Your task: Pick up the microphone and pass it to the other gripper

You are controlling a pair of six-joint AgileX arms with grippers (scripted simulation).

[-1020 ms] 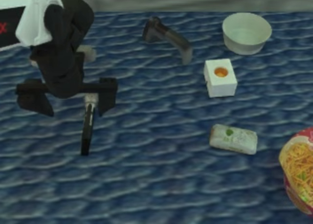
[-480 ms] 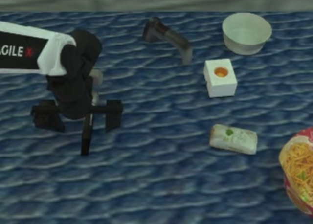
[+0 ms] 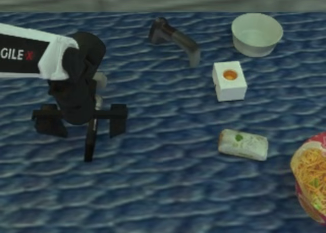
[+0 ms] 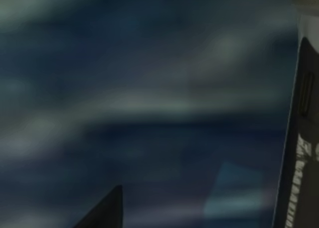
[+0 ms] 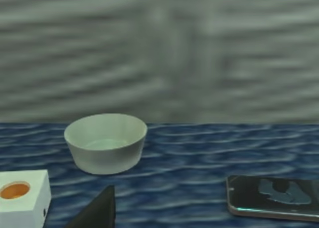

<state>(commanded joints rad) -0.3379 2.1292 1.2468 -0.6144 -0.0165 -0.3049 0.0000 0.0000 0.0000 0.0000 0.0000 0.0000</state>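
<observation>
Status: approach stage. The left pincer [image 3: 80, 119] hangs over the left part of the bench [image 3: 168, 182], its jaws spread wide to either side of the microphone [image 3: 90, 139]. The microphone lies flat on the bench, its black handle pointing toward the near edge and its head hidden under the wrist. No grasp is made, so closing, lifting and the pass to the other gripper all remain. The right arm is out of the top view.

Across the top view stand a bent dark grey tool [image 3: 174, 38], a white box [image 3: 229, 80], a white bowl [image 3: 256, 34], a wrapped packet [image 3: 243, 144] and a noodle cup [image 3: 311, 178].

The left wrist view adds one dark fingertip [image 4: 105, 211] and a printed black strip. The right wrist view alone shows a phone [image 5: 273, 197]; whether the right pincer is open cannot be told.
</observation>
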